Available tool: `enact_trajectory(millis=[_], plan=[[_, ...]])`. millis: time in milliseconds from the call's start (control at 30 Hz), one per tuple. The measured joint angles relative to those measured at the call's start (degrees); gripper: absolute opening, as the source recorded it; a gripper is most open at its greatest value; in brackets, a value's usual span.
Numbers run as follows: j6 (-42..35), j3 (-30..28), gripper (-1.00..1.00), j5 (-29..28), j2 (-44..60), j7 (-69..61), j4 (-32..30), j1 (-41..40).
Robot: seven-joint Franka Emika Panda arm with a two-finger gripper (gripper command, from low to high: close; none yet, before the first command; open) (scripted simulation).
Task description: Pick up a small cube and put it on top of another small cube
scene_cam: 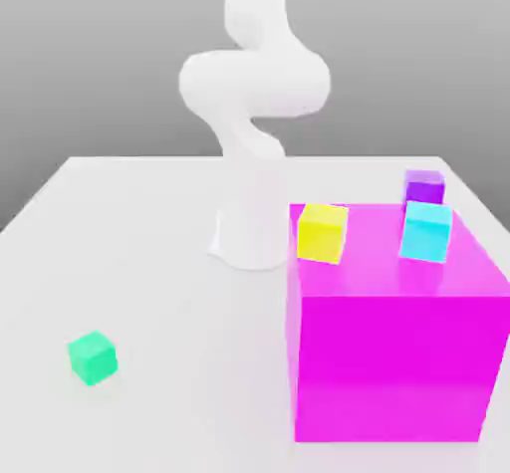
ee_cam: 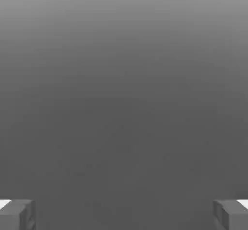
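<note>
The gripper [ee_cam: 124, 215] stands wide open in the hand view, its two fingertips well apart with nothing between them. From there the white arm [scene_cam: 255, 81] rises through the upper middle of the exterior view. At that view's lower left, the green cube [scene_cam: 93, 357] sits alone on the pale table [scene_cam: 189, 332], flat on its base and turned so that a corner points roughly toward the camera. Right of centre stands the big magenta block [scene_cam: 398, 361], with the yellow cube [scene_cam: 323, 233] on its top toward the exterior view's left and the cyan cube [scene_cam: 426, 232] toward the exterior view's right, the two apart; a purple cube [scene_cam: 424, 188] shows just above the cyan one, near the right edge. The green cube looks rigid and probably light, with smooth faces that might slip under a grip set high or across the corners. It should be best taken from above by two opposite upright faces, around mid-height, after turning the jaws to match its angle. Little squeeze should be needed, and it seems unlikely to break; an off-centre pinch could twist it, or nudge it over the table. Which cube should receive it, the pictures leave unsettled.
</note>
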Motion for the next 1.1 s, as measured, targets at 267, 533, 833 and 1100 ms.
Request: enact_trajectory(millis=[267, 533, 833, 1100], plan=[[9.26, -8.72, 0.0, 6.04, 17.32, -1.23, -7.57, -1.58], [18.41, -14.75, 0.0, 10.12, 34.0, -1.12, -14.99, -5.25], [29.0, -17.67, 0.0, 9.25, 49.71, 1.92, -20.84, -11.79], [36.93, -6.45, -1.0, 19.54, 60.31, -5.84, -18.52, -20.74]])
